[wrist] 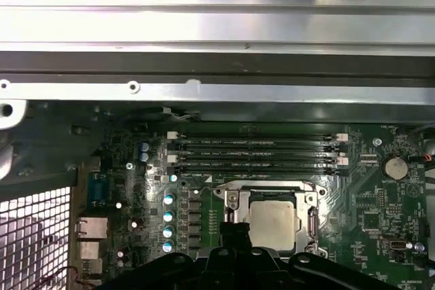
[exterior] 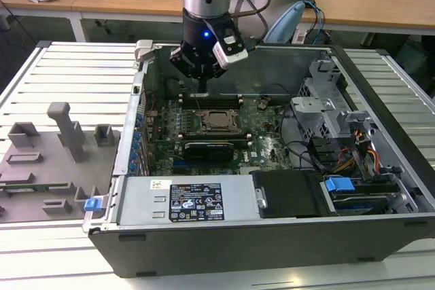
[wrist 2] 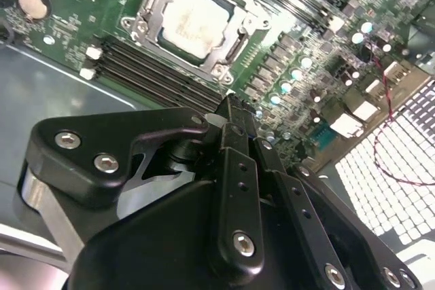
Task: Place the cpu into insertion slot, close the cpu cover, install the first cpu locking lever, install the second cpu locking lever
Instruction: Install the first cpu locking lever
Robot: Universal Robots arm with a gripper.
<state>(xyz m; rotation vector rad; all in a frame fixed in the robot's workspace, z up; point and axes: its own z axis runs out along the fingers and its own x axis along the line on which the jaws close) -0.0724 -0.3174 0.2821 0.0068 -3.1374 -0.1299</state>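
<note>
Right now the gripper [exterior: 202, 89] is pinched shut and holds nothing; the cpu [exterior: 219, 120] lies in the insertion slot [wrist 2: 231, 49], near it, lower down and slightly toward the exterior view's right.

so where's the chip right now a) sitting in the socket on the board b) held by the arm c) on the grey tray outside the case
a: the chip lies flat in the socket on the board, pale top up
</note>
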